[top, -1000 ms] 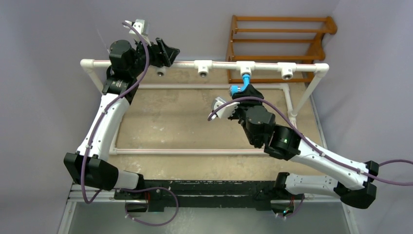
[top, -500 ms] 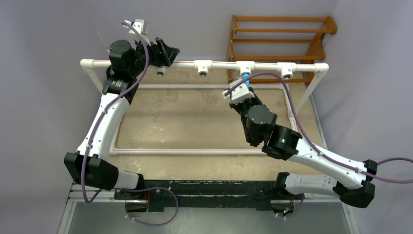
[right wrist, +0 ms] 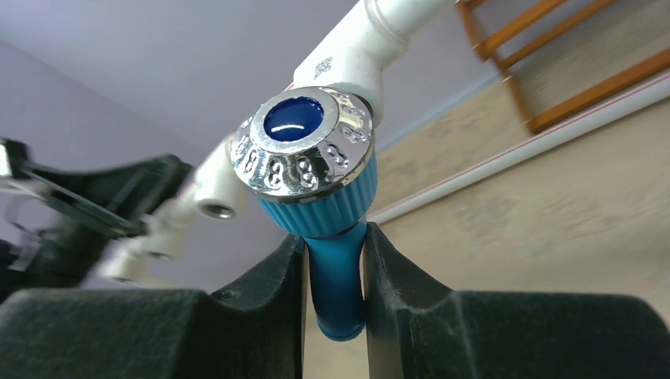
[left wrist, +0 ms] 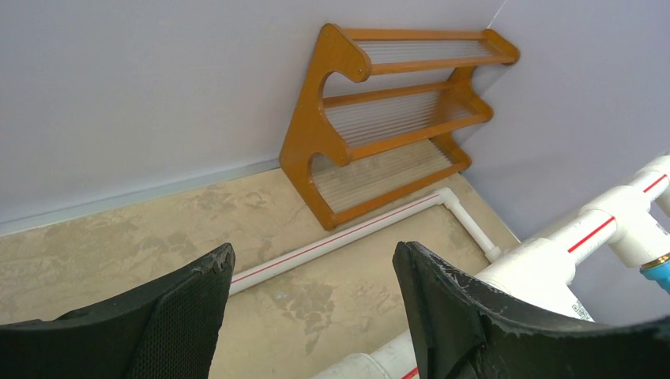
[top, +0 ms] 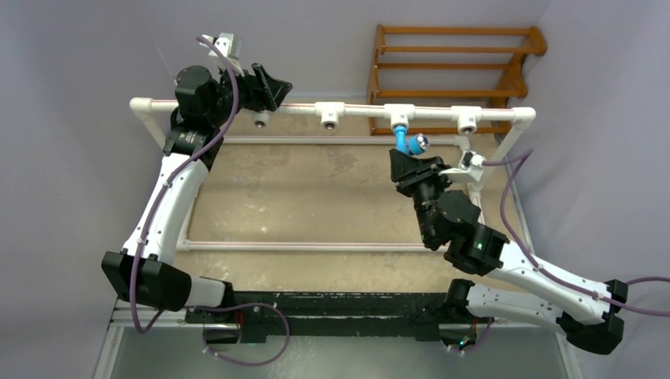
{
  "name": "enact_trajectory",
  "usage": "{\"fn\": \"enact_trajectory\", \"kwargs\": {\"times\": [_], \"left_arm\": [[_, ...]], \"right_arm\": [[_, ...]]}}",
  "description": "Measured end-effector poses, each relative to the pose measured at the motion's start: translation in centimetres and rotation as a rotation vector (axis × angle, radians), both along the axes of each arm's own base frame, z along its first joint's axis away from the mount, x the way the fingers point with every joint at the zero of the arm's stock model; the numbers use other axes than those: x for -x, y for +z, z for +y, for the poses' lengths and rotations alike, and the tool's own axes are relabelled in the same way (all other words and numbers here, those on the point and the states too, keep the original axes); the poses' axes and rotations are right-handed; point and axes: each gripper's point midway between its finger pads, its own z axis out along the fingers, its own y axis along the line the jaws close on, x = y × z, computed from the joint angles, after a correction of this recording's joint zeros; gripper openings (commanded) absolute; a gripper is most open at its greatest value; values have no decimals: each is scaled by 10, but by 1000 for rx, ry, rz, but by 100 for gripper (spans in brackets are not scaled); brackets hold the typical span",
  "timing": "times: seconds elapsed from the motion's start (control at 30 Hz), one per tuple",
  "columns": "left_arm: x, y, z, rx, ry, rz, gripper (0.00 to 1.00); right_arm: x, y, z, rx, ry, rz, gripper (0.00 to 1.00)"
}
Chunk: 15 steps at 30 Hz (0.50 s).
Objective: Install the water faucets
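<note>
our right gripper (right wrist: pixel 334 257) pinches the spout of the small bright blue plastic faucet (right wrist: pixel 316 212) just under the white pvc pipe rail (top: pixel 355 110), seemingly threaded into it. we should turn it squarely, unforced. our left gripper (left wrist: pixel 312 296) gapes wide, empty, near the rail's left end.

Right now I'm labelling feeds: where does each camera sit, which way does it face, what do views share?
Top external: above and behind the robot, facing down on the pipe frame; left arm, right arm show.
Left wrist: on the left arm, facing the wooden rack past the open left gripper.
Right wrist: on the right arm, facing the blue faucet clamped in the right gripper.
Shared: all three show that rack.
</note>
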Motion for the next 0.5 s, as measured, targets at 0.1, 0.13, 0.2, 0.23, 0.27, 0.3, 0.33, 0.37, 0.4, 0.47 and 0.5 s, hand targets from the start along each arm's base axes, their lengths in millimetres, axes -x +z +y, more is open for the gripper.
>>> {"fn": "enact_trajectory", "kwargs": {"times": [0.1, 0.13, 0.2, 0.23, 0.27, 0.3, 0.33, 0.37, 0.4, 0.47, 0.5], "left_arm": [[2, -1, -1, 1, -9, 9, 73], [2, -2, -1, 1, -11, 10, 73], [3, -2, -2, 1, -14, 11, 73], [3, -1, -2, 2, -15, 11, 73], [3, -1, -2, 4, -15, 11, 73], [3, -1, -2, 4, -15, 12, 73], [3, -1, -2, 4, -15, 11, 73], [3, -1, -2, 5, -16, 10, 73], [4, -1, -2, 6, -17, 10, 73], [4, 0, -3, 6, -18, 10, 73], [4, 0, -3, 7, -18, 9, 73]], "right_arm": [[5, 3, 1, -237, 24, 5, 0], [7, 4, 2, -303, 34, 9, 0], [8, 6, 3, -410, 45, 17, 0], [8, 6, 2, -465, 46, 23, 0], [8, 7, 3, -519, 50, 29, 0], [8, 7, 3, -572, 53, 34, 0], [8, 8, 3, -604, 57, 37, 0], [8, 9, 2, -662, 63, 41, 0], [8, 9, 2, -705, 67, 43, 0], [7, 10, 1, -787, 83, 50, 0], [6, 11, 1, -806, 89, 51, 1]]}}
